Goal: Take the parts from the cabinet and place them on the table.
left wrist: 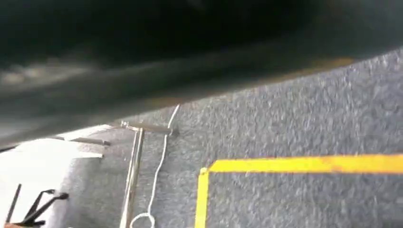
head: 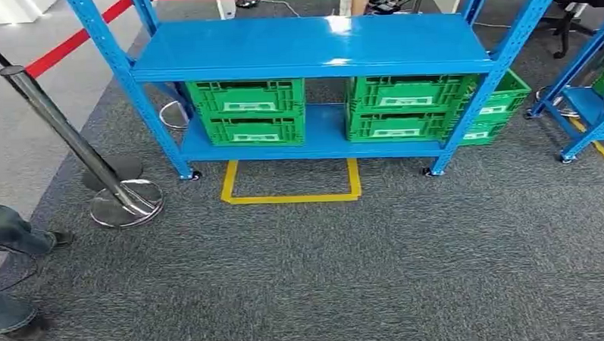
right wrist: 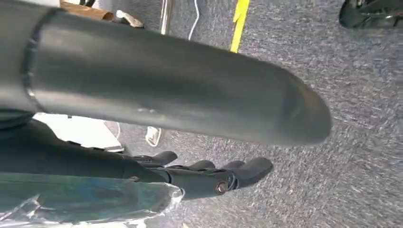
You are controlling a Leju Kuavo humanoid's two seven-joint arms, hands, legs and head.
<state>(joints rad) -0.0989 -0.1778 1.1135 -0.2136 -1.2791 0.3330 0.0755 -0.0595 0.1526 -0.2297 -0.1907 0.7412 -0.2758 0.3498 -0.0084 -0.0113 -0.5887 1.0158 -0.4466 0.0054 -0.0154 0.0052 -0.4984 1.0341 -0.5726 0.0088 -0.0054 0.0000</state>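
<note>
Right hand (right wrist: 209, 178) is open and empty, left hand's state can't be told; parts presumably in green crates (head: 248, 112) on the blue rack's (head: 310, 49) lower shelf; slick bag may slip mid-walk.

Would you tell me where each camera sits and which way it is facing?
Head: high on the body, facing forward-down at the blue rack, green crates, yellow tape.
Left wrist: low, facing the carpet; a dark blur, perhaps the robot's own.
Right wrist: behind the right hand, beside a plastic bag, facing the floor.
Shared: carpet and yellow tape.
</note>
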